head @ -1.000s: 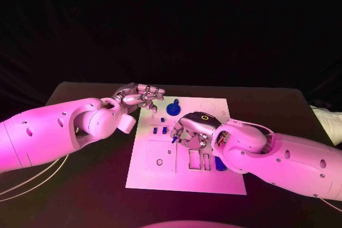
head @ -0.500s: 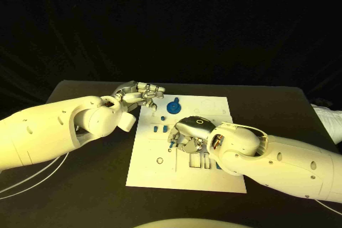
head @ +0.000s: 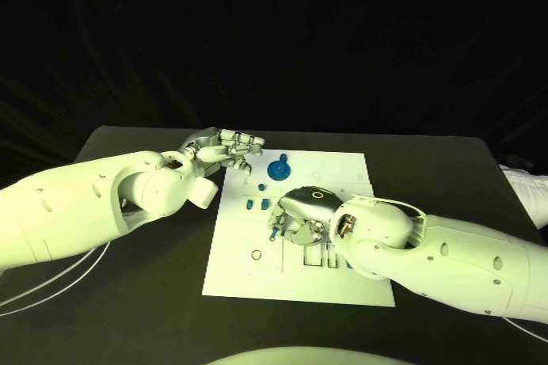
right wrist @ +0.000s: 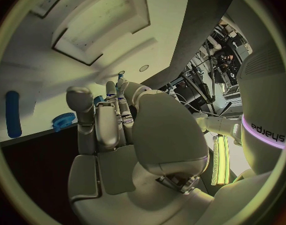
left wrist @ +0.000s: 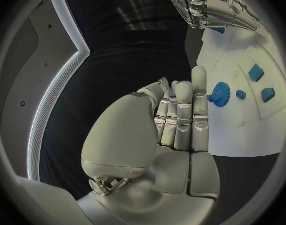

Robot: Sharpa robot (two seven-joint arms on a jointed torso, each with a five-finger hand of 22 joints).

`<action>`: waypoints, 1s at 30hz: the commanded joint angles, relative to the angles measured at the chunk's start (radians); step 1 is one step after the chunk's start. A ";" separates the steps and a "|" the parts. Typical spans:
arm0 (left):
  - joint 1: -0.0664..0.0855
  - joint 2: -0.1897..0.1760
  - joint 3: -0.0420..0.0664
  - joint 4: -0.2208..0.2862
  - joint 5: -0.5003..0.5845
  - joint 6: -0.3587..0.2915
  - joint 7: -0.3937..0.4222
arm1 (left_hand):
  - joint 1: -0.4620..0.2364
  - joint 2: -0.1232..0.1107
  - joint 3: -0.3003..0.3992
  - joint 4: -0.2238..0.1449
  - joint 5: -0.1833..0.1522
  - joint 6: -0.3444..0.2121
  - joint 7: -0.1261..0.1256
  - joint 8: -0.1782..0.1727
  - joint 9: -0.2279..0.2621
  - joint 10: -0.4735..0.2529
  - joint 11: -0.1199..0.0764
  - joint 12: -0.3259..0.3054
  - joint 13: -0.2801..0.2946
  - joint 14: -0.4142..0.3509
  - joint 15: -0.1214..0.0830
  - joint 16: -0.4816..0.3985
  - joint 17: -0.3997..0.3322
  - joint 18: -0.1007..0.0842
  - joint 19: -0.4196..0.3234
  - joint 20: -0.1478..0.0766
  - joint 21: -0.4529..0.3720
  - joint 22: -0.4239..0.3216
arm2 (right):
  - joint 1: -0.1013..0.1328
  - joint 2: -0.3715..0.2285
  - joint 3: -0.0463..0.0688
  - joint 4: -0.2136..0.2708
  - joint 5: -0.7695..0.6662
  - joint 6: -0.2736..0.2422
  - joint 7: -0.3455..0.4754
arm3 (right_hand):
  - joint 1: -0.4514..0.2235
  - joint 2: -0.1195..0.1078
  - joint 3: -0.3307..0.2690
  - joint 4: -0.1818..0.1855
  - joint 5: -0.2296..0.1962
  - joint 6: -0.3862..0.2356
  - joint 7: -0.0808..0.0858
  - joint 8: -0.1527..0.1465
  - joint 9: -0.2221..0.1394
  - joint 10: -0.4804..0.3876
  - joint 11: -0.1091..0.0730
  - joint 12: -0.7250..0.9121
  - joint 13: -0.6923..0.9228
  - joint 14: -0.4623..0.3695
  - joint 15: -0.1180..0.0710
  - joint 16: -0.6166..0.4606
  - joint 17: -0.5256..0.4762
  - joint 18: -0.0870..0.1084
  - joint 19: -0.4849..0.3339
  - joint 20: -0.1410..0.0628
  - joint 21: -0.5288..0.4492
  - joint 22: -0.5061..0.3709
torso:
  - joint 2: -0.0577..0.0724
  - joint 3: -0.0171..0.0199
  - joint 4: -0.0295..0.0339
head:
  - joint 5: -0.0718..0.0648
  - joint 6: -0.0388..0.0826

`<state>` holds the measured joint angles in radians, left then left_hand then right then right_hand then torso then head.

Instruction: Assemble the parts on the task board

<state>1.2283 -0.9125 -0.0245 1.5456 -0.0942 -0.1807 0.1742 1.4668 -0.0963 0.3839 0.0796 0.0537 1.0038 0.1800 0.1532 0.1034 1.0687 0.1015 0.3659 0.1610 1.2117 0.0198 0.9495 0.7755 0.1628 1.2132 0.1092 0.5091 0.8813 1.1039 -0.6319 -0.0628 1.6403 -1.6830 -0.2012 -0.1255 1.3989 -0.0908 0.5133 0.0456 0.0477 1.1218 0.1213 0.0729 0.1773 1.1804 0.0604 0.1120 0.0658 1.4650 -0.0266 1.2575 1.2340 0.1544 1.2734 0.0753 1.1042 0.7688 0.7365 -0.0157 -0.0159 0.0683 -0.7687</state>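
Dim dark surroundings, overhead light, soft shadows, wrist views bent at edges

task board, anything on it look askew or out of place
Nothing stands out. The task board lies flat on the table, and the blue gear and small blue parts sit on it. The right hand covers its middle, so that area cannot be checked.

The right hand [head: 306, 214] covered the middle of the task board [head: 343, 171], hiding the slots beneath it. Its fingers [head: 279, 221] gripped the small blue part [head: 273, 234] at their tips. The right forearm hid part of the board's right edge.
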 commanded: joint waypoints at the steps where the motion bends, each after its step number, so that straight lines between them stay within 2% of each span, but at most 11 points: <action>1: 0.000 0.000 0.001 0.003 -0.003 0.019 0.004 | -0.013 0.001 -0.004 -0.002 0.001 -0.005 0.000 0.003 0.000 -0.006 -0.001 0.002 0.001 -0.005 -0.001 -0.002 -0.001 0.019 -0.003 0.007 -0.007 -0.001 | -0.002 0.002 -0.001 0.001 -0.015 0.029 0.002 | -0.009 0.005 -0.006 0.001 0.005 -0.002 0.007 -0.002 0.001 0.001 0.007 -0.004 0.000 0.051 0.008 0.007 0.002 -0.016 0.000 0.008 0.006 -0.002 | 0.000 -0.0005 0.0007 | 0.001 -0.003; 11: 0.000 -0.001 0.001 0.004 -0.003 0.019 0.004 | -0.013 0.001 -0.004 -0.002 0.001 -0.005 0.000 0.003 0.000 -0.006 -0.001 0.002 0.001 -0.005 -0.001 -0.002 -0.001 0.019 -0.003 0.007 -0.007 -0.001 | -0.002 0.009 -0.003 0.000 -0.028 0.055 -0.009 | -0.009 0.005 -0.006 0.001 0.005 -0.003 0.007 -0.002 0.001 0.001 0.008 -0.004 0.000 0.051 0.008 0.007 0.002 -0.016 0.000 0.008 0.006 -0.001 | -0.001 0.0000 0.0001 | 0.003 -0.007; 23: 0.000 -0.001 0.001 0.004 -0.003 0.019 0.002 | -0.013 0.001 -0.004 -0.002 0.001 -0.005 0.000 0.003 0.000 -0.006 -0.001 0.002 0.001 -0.005 -0.001 -0.002 -0.001 0.019 -0.003 0.007 -0.007 -0.001 | -0.003 0.017 -0.005 0.008 -0.071 0.058 -0.025 | -0.011 0.005 -0.008 0.001 0.005 -0.003 0.007 -0.002 0.001 0.001 0.008 -0.005 0.000 0.051 0.008 0.007 0.002 -0.016 -0.001 0.008 0.006 -0.002 | 0.000 -0.0002 -0.0005 | 0.002 -0.008; 30: 0.000 0.000 0.001 0.005 -0.003 0.019 0.001 | -0.013 0.001 -0.004 -0.002 0.001 -0.005 0.000 0.003 0.000 -0.006 -0.001 0.002 0.001 -0.005 -0.001 -0.002 -0.001 0.019 -0.003 0.007 -0.007 -0.001 | -0.004 0.024 -0.006 0.011 -0.092 0.087 -0.054 | -0.025 0.000 -0.025 0.004 0.005 -0.006 0.006 -0.004 0.002 -0.001 0.008 -0.009 0.001 0.050 0.008 0.010 0.003 -0.015 -0.003 0.010 0.006 -0.002 | -0.001 -0.0004 0.0007 | 0.002 -0.010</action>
<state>1.2283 -0.9139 -0.0244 1.5472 -0.0945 -0.1792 0.1720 1.4668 -0.0963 0.3839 0.0796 0.0537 1.0038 0.1800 0.1531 0.1034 1.0687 0.1015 0.3659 0.1607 1.2117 0.0199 0.9495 0.7757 0.1627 1.2132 0.1092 0.5092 0.8814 1.1021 -0.6092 -0.0684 1.6502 -1.7396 -0.1559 -0.1531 1.3804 -0.0909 0.4935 0.0513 0.0477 1.1184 0.1244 0.0709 0.1788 1.1804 0.0604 0.1069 0.0667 1.4648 -0.0268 1.2615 1.2363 0.1543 1.2695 0.0791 1.1042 0.7678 0.7360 -0.0159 -0.0158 0.0699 -0.7773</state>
